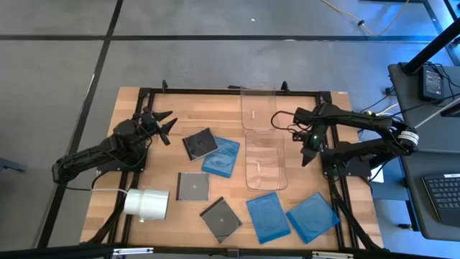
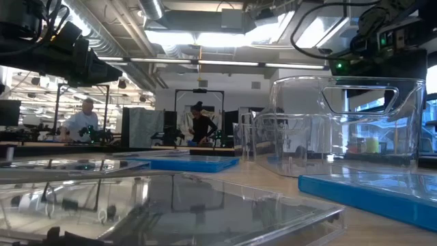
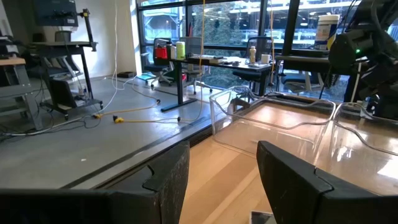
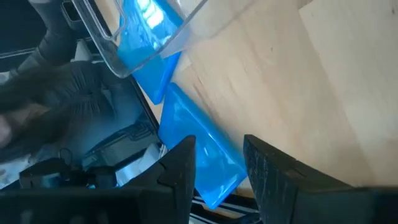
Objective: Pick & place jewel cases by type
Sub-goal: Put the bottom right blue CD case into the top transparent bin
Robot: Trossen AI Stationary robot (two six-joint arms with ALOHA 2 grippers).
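Observation:
Several jewel cases lie flat on the wooden table. Dark ones sit at left centre (image 1: pixel 199 143), at the middle (image 1: pixel 193 187) and near the front (image 1: pixel 221 219). Blue ones lie at centre (image 1: pixel 221 156) and at the front right (image 1: pixel 267 216) (image 1: pixel 313 216). My left gripper (image 1: pixel 162 126) hovers open at the back left, apart from the nearest dark case, with nothing between its fingers (image 3: pixel 168 180). My right gripper (image 1: pixel 307 151) hangs open beside the near bin's right wall. The right wrist view shows a blue case (image 4: pixel 186 124) past its empty fingers (image 4: pixel 273 180).
Two clear plastic bins stand at centre right, one at the back (image 1: pixel 256 108) and one nearer (image 1: pixel 265 162). A white roll (image 1: pixel 147 203) lies at the front left. The low view shows people (image 2: pixel 198 123) in the room beyond the table.

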